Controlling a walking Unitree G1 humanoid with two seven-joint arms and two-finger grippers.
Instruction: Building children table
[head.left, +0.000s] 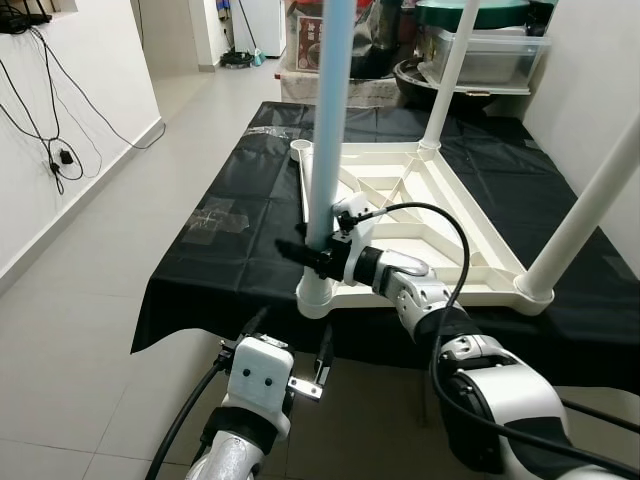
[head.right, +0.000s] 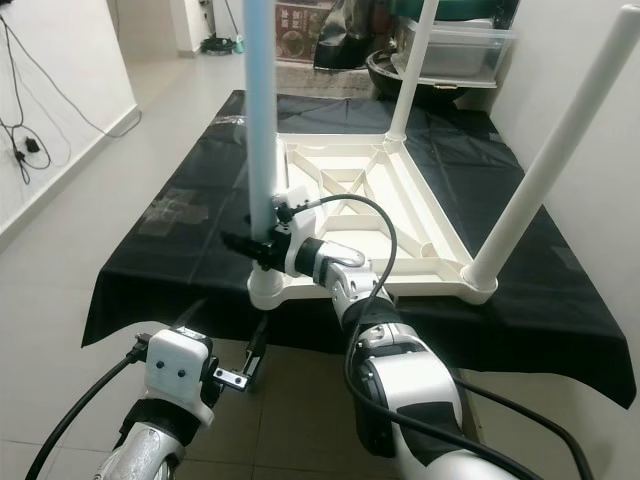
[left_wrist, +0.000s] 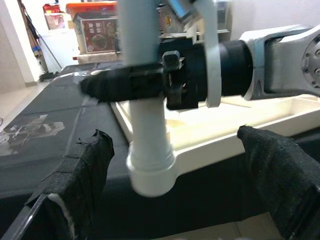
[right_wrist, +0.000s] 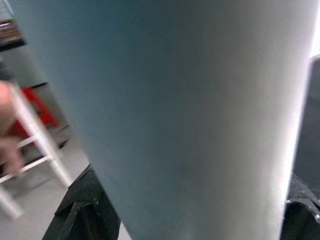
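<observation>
Blue leg (head.left: 330, 120) runs past the top edge (upper end unseen); right pincer (head.left: 303, 250) partly hidden behind it.

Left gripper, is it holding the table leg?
No, the left gripper is open in front of the table edge; the right gripper clamps the leg.

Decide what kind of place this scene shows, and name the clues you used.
Probably a home storeroom or spare room: a pale tiled floor, a clear plastic storage box on a white shelf, and an upturned white plastic children's table being assembled on black sheeting.
</observation>
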